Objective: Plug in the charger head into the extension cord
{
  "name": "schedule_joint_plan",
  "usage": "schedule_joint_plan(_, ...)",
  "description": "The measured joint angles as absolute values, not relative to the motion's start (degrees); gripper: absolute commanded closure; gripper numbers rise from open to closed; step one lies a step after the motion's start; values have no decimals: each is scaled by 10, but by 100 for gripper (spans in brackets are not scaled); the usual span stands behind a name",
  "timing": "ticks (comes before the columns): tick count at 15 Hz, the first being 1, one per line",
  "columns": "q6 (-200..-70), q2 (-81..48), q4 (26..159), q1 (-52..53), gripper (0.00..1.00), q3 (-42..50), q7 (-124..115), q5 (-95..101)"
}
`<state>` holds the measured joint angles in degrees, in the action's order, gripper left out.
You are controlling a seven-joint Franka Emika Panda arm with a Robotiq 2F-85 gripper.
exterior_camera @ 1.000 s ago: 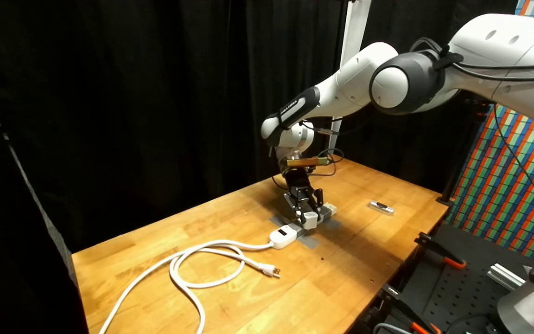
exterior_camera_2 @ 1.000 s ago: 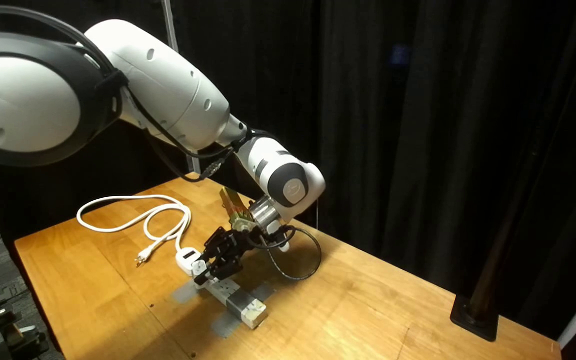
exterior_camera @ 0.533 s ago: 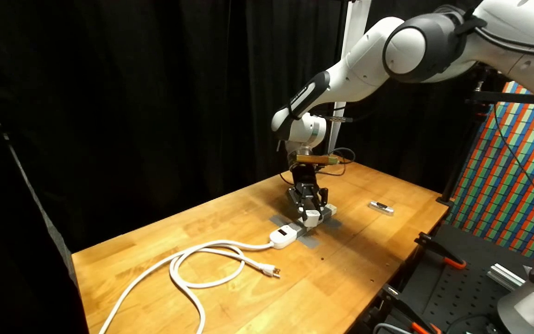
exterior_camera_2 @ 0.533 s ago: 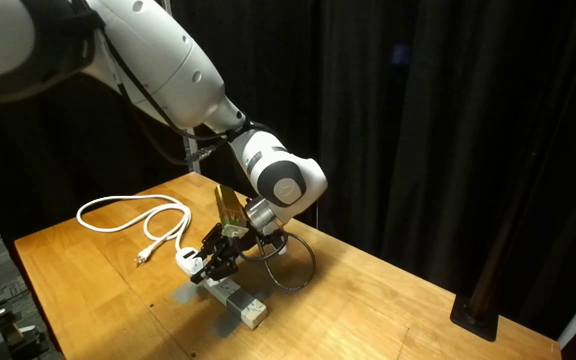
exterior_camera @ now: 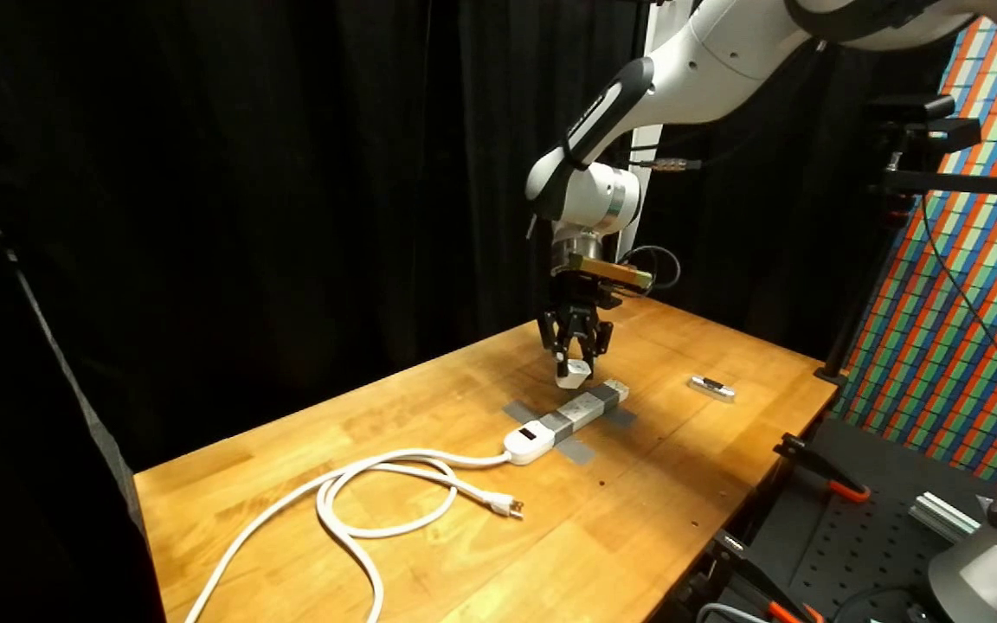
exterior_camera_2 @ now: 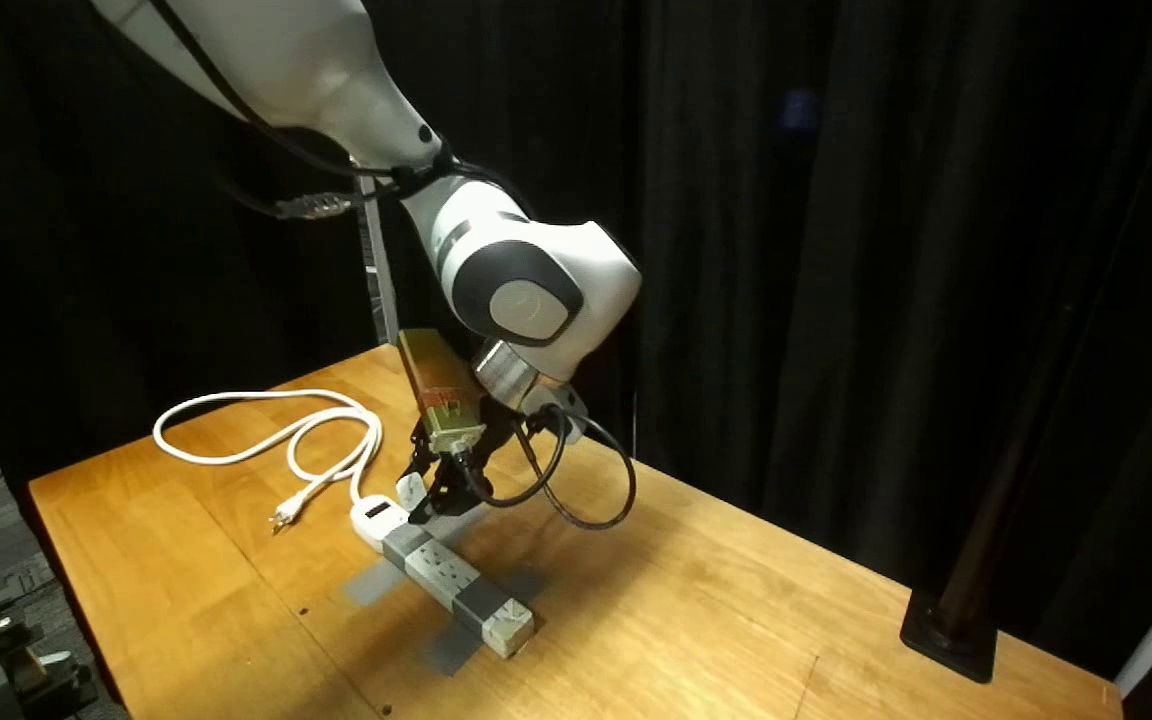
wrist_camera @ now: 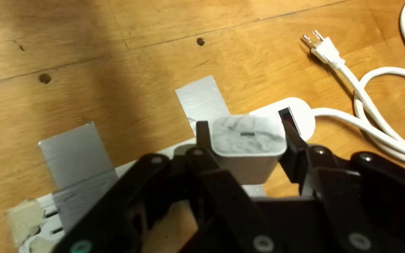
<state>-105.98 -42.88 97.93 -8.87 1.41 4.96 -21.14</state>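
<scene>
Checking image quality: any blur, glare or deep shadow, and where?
In an exterior view, the table glares near the bottom edge; in both exterior views, the curtain nearly black; in the wrist view, shadow streaks the table, the gripper dark and slightly soft.

In an exterior view the slots of the bar [exterior_camera: 582, 410] are showing too small to count; near three o'clock from it an item [exterior_camera: 711, 388] is lying too small to name. In the wrist view the gripper [wrist_camera: 247, 135] is blurring and covering the bar's middle, and the bar's end is being cropped toward eight o'clock. The charger [wrist_camera: 247, 149] is hiding its far face there. The cord [wrist_camera: 334, 113] is running off that view around three o'clock. In an exterior view the arm [exterior_camera_2: 286, 60] is being cut off between ten and eleven o'clock.
</scene>
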Motion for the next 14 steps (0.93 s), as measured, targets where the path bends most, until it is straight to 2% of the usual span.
schedule_joint_plan(5, -1169, -301, 1118, -82, 77, 5, 116, -195)
schedule_joint_plan(12, -1173, -183, 1252, -38, 77, 0, 23, -141)
schedule_joint_plan(13, -1175, -180, 1255, -29, 52, 2, -13, -131)
schedule_joint_plan(14, -1176, -180, 1255, -21, 52, 3, -52, -121)
